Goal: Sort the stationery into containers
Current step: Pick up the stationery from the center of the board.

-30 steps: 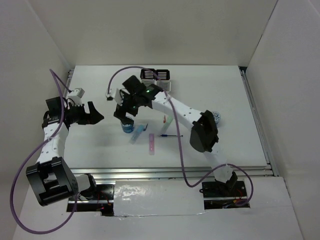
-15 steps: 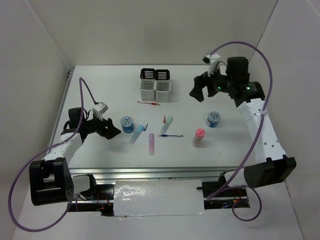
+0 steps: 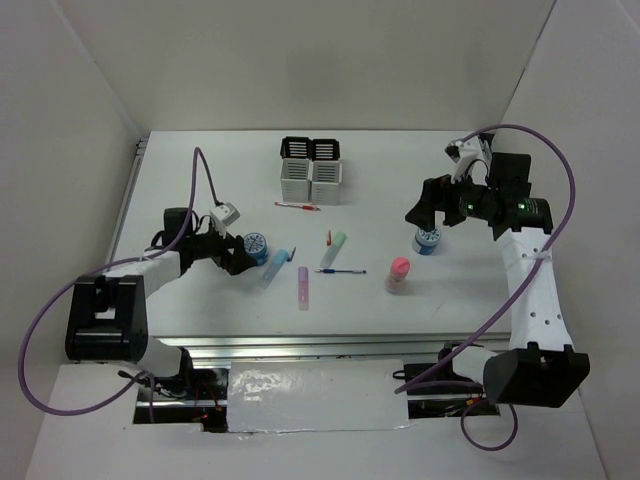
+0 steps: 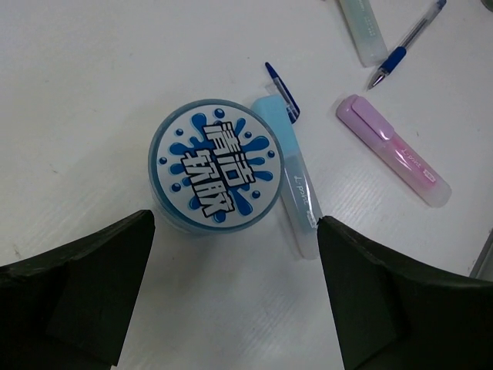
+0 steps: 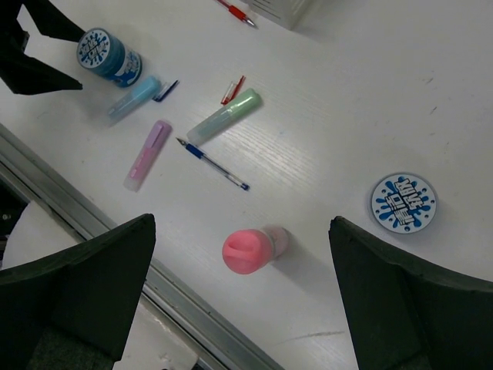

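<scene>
1. On the white desk, toward its far edge, two square slotted pen cups stand joined in a block, pale with black rims.
2. A thin red pen lies just in front of the cups.
3. At the left, the left gripper is spread wide and holds nothing. A blue round jar with a splash-pattern lid stands just ahead of its fingers, untouched.
4. A pastel blue stick lies against that jar. A purple stick lies near it, apart.
5. Mid-desk lie a green stick and a blue pen.
6. At the right, the right gripper hangs above the desk, fully spread and empty.
7. Below it stand a pink-capped tube and a second blue jar, apart from each other.
</scene>
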Motion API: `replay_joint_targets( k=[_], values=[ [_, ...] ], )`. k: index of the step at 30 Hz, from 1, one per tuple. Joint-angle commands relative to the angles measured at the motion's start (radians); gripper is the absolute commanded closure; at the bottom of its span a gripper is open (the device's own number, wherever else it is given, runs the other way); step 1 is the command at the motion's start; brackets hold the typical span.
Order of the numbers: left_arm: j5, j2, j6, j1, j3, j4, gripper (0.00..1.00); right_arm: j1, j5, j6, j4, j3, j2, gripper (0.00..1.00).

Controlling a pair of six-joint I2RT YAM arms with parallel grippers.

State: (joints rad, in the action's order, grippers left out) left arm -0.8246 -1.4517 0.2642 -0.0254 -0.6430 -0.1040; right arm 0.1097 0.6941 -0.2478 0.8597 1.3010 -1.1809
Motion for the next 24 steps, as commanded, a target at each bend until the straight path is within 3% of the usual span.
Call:
replay_joint_targets(
  k=[1, 10, 24],
  values=[
    [0.031, -0.009, 0.030, 0.018, -0.047, -0.043, 0.01, 0.013, 0.053, 0.022, -0.016, -0.008, 0.003, 0.00],
    [0.133, -0.065, 0.021, 0.091, -0.107, 0.006, 0.05, 0.013, 0.064, 0.013, -0.014, 0.004, -0.026, 0.00],
    [0.212, -0.131, -0.008, 0.113, -0.179, 0.053, 0.11, 0.022, 0.076, 0.013, -0.027, -0.028, -0.014, 0.00]
  ],
)
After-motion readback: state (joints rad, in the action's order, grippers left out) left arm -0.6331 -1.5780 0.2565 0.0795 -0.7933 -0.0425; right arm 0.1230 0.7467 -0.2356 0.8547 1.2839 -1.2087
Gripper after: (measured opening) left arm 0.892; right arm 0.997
